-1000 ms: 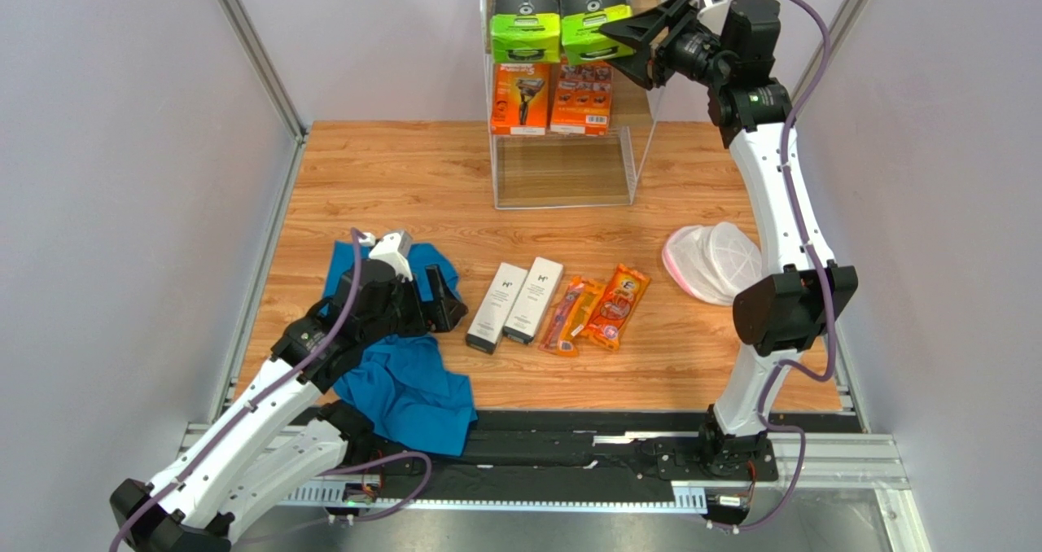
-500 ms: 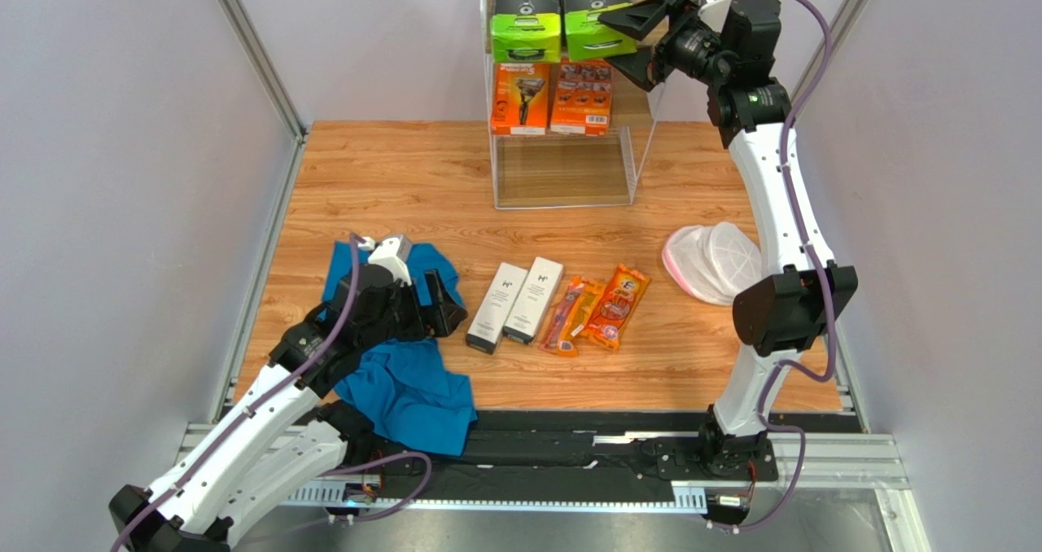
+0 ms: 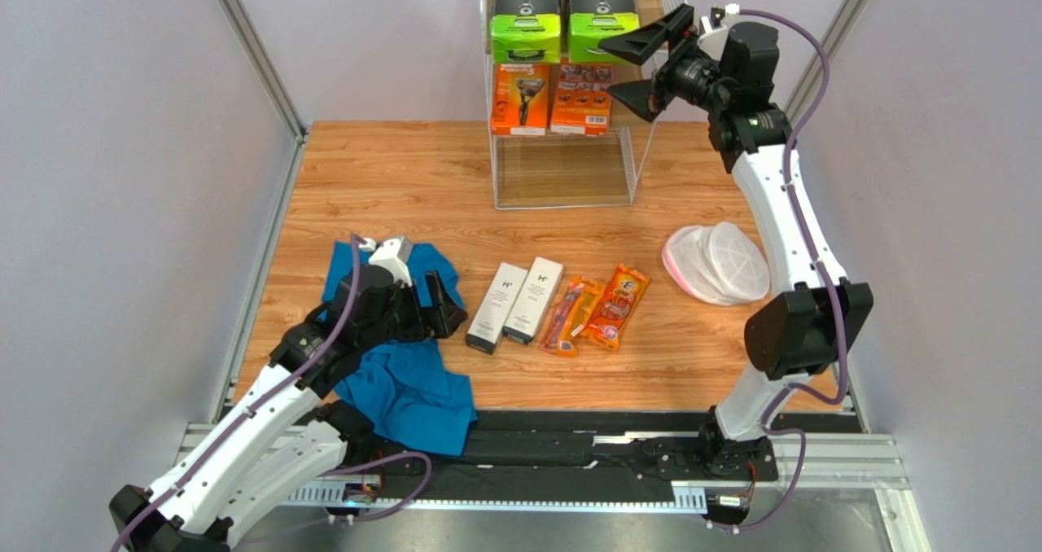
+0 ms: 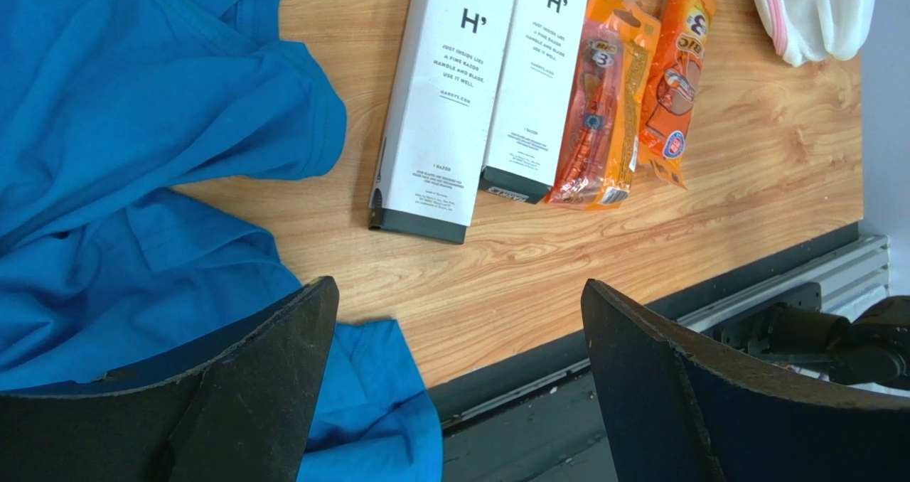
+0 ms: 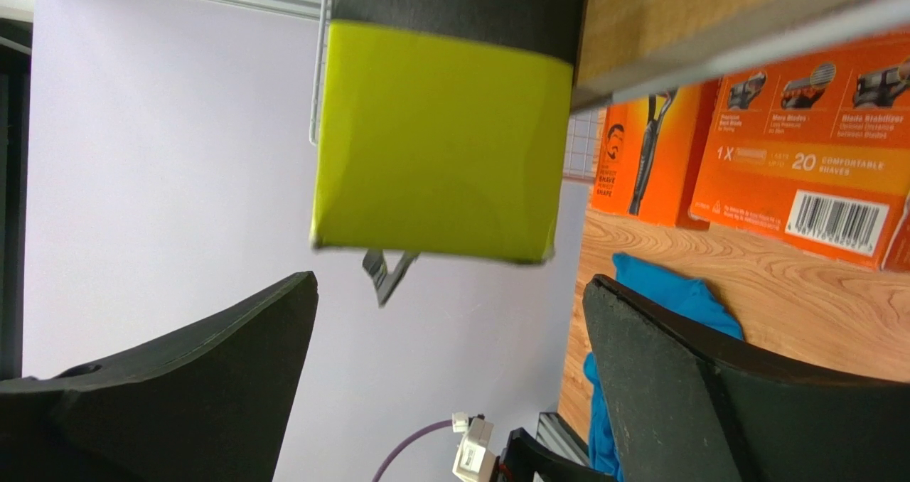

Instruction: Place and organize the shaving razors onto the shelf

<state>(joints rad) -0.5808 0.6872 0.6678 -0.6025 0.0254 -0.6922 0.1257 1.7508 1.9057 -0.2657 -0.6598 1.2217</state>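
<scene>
Your right end effector (image 3: pixel 609 66): released, empty, beside the top tier of the shelf (image 3: pixel 563 174).
Your left end effector (image 3: pixel 443 305): released, well apart from the shelf.

— What's the table (image 3: pixel 404 186) carrying?

— It's a wood-grain top. The shelf (image 3: pixel 563 174) stands at the far edge, about the middle.

— And closer in?

— A row near the middle. Two white boxes (image 3: pixel 498 307) lie flat, side by side and touching. Two orange packs (image 3: pixel 618 307) are just right of them, pressed together. All four are slanted, with their far ends leaning right.

— Anything on the left?

— A crumpled blue cloth (image 3: pixel 410 387) at the near left, running down to the near edge and close beside the boxes.

— The right?

— A white mesh pouch (image 3: pixel 716 263) with a pink rim, apart from the packs and a bit farther back.
</scene>
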